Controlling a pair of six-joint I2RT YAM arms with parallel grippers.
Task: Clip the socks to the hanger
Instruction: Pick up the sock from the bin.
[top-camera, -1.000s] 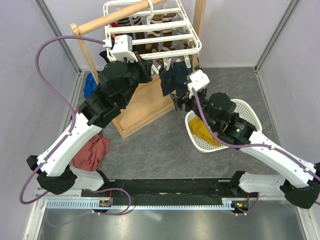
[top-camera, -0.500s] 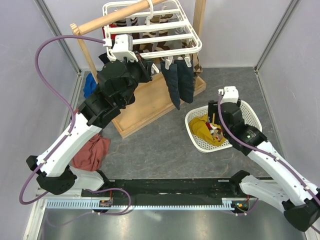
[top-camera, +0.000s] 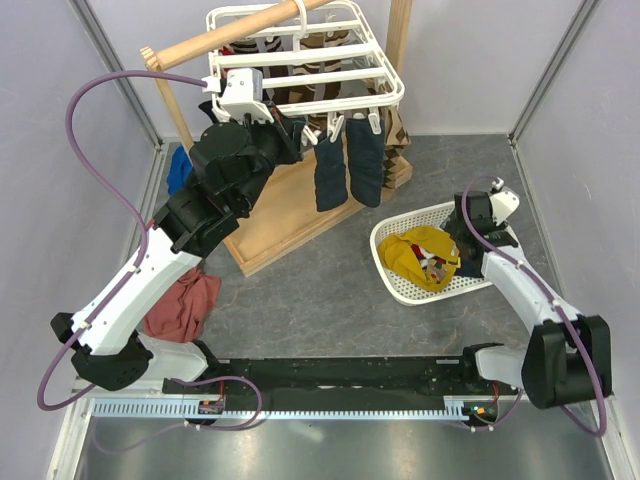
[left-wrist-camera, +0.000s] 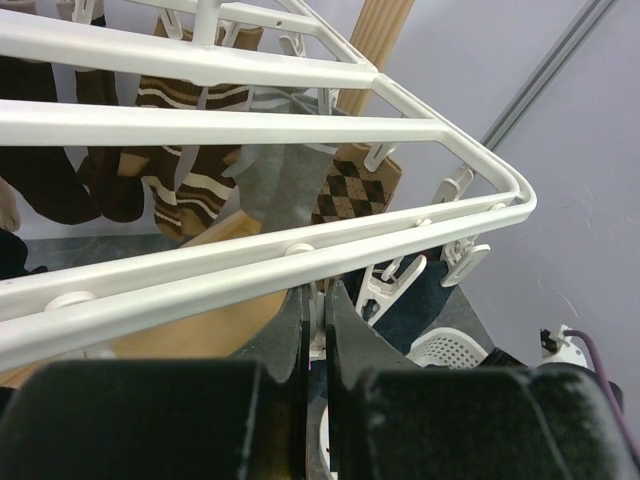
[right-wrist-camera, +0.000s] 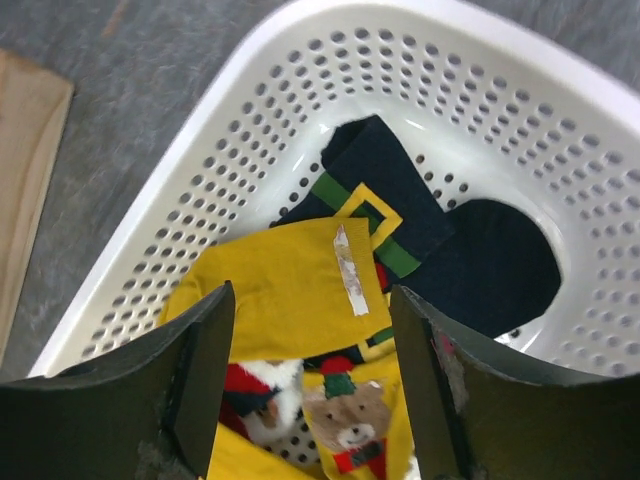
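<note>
The white hanger (top-camera: 300, 97) hangs from the wooden pole, and its rails fill the left wrist view (left-wrist-camera: 250, 125). Two navy socks (top-camera: 331, 178) (top-camera: 366, 165) hang side by side from pegs on its front rail; one navy edge shows below the rail (left-wrist-camera: 415, 300). My left gripper (top-camera: 303, 135) (left-wrist-camera: 320, 300) sits just under that rail, shut on a thin white clip peg. The mustard-yellow socks (top-camera: 418, 255) (right-wrist-camera: 290, 285) lie crumpled in the white mesh basket (top-camera: 395, 285). My right gripper (top-camera: 460, 243) (right-wrist-camera: 312, 380) hovers open right above them, one finger on each side.
The wooden stand's base board (top-camera: 290, 215) lies under the hanger. A red cloth (top-camera: 185, 305) and a blue cloth (top-camera: 180, 170) lie at the left. Brown argyle, striped and dark socks (left-wrist-camera: 355, 190) hang on the hanger's back rails. A navy sock with green-yellow trim (right-wrist-camera: 400, 215) lies in the basket (right-wrist-camera: 200, 190).
My right arm has swung from the navy socks at the hanger down to the basket. The navy socks now hang freely and sway. The left arm has held its place.
</note>
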